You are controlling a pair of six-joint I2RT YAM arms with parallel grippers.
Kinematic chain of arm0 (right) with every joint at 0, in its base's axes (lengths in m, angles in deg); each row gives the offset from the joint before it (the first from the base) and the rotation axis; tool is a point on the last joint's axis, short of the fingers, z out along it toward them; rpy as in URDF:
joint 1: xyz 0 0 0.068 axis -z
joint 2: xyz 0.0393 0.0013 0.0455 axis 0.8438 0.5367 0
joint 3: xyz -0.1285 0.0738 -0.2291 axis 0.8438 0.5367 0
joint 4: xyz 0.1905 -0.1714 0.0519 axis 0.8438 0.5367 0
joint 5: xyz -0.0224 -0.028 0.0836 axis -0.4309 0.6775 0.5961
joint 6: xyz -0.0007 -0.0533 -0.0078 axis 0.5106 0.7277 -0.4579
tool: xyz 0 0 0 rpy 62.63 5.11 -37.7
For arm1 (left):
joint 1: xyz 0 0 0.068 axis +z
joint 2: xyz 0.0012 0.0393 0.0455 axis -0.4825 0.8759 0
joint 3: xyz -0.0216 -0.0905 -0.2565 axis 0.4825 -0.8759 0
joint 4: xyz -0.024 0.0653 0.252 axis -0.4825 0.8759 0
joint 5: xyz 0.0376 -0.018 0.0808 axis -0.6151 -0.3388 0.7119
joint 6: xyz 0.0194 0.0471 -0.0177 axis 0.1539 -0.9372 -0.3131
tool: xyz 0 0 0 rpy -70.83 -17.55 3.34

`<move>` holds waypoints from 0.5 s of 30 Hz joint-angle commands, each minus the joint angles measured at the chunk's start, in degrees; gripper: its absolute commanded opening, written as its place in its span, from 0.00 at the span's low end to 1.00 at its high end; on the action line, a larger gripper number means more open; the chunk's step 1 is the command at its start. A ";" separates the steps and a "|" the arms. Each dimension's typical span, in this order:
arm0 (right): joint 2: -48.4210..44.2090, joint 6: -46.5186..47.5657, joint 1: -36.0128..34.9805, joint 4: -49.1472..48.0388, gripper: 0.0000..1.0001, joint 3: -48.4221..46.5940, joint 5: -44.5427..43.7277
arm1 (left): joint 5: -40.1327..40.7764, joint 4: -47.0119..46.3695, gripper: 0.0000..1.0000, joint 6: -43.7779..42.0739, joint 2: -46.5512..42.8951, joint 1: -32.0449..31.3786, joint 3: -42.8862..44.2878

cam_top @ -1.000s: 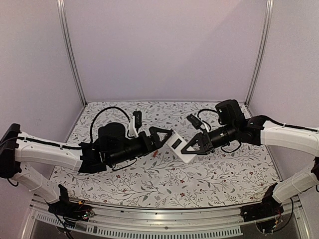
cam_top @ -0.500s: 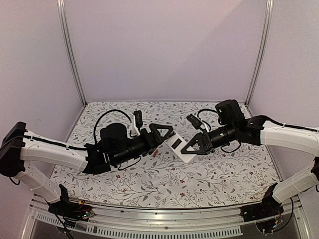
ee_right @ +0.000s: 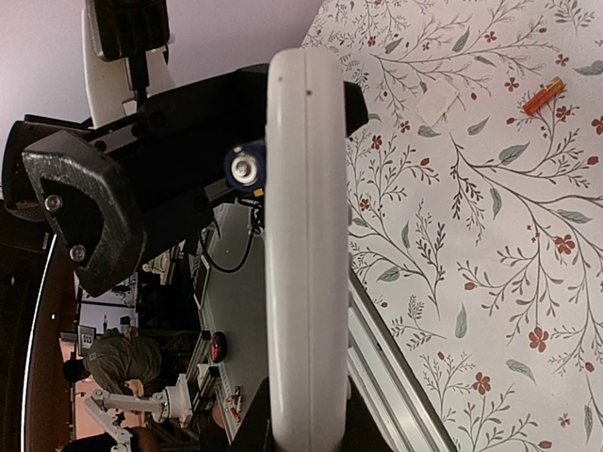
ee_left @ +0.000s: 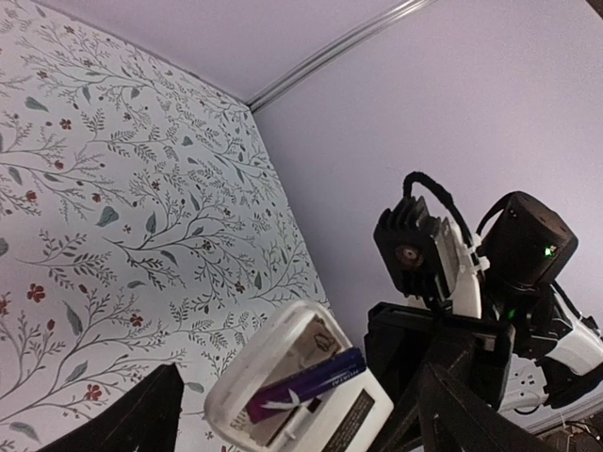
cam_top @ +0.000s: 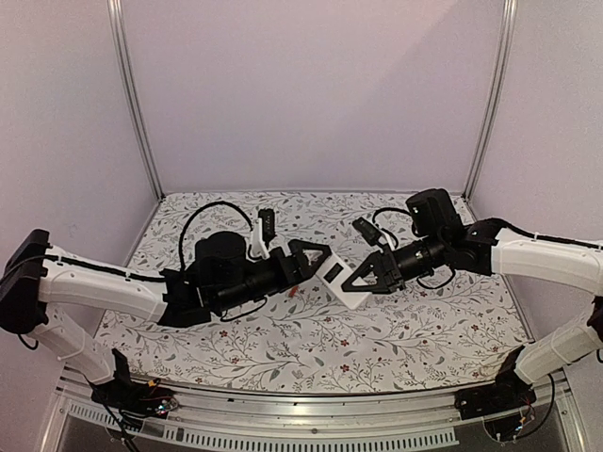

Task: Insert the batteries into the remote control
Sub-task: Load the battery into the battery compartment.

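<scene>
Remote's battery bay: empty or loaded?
Half loaded: one purple battery lies in the remote control recess, seating unclear; orange battery lies on the table.

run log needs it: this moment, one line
right jaws hold remote control | purple battery in recess | orange battery on table

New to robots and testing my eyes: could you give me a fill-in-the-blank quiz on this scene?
The gripper holding the remote control is the robot's ___ one.
The battery in the remote's open recess is ___.
The orange battery lies on the ___.
Missing: right; purple; table.
</scene>
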 commanded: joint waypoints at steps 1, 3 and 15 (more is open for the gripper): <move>1.05 -0.55 0.22 -0.42 0.00 -0.85 1.12 | -1.25 1.71 0.87 -2.61 1.39 -0.35 2.14; 1.14 -0.46 0.13 -0.22 0.00 -0.85 1.12 | -0.78 1.64 0.86 -2.70 1.58 -0.35 2.39; 1.15 -0.26 -0.23 0.41 0.00 -1.20 1.47 | 1.11 4.25 0.77 -3.14 2.33 -0.26 3.58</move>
